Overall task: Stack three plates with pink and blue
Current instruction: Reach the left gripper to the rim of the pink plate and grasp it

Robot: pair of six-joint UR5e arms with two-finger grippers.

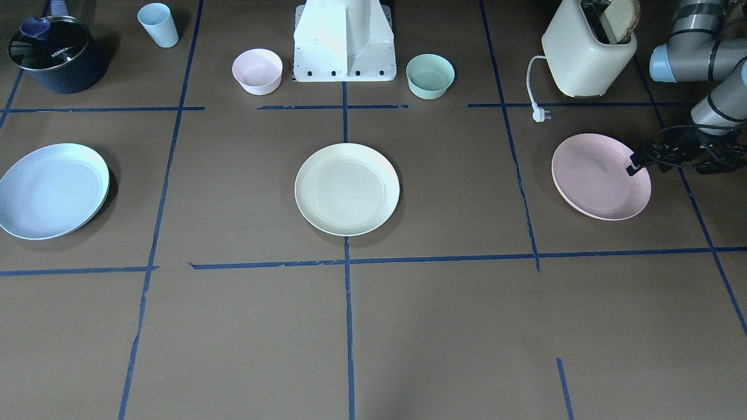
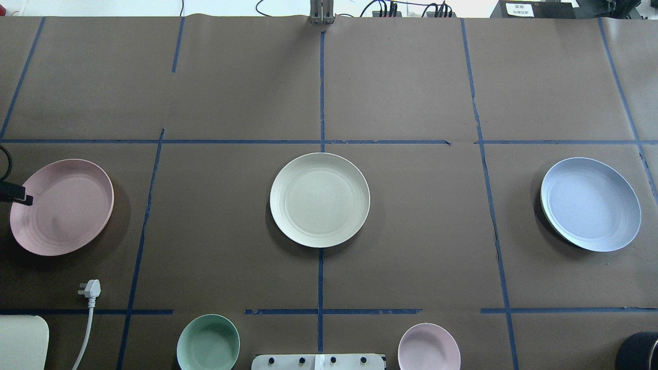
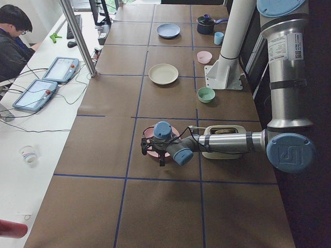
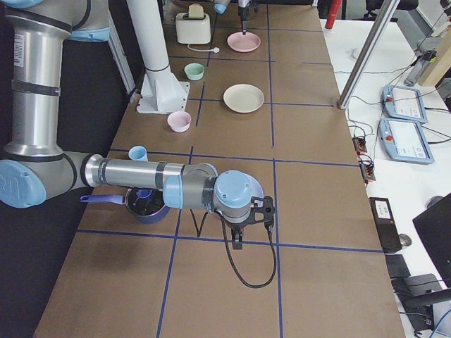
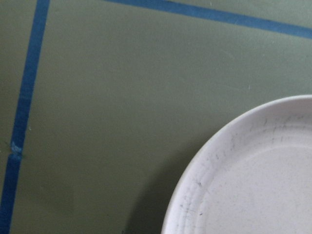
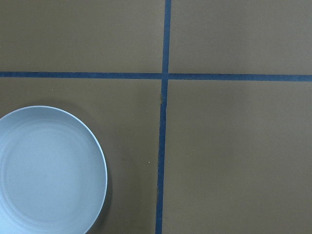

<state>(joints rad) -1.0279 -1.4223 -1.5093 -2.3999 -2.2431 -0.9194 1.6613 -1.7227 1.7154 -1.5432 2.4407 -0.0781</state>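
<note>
Three plates lie apart in a row on the brown table. The pink plate is on my left side, the cream-yellow plate in the middle, and the light blue plate on my right side. My left gripper is low at the pink plate's outer rim and looks open, with one fingertip over the rim. The left wrist view shows that plate's edge. My right gripper hangs by the blue plate; it is open.
Near the robot base stand a small pink bowl and a mint-green bowl. A toaster with its loose plug sits behind the pink plate. A dark pot and a blue cup stand behind the blue plate.
</note>
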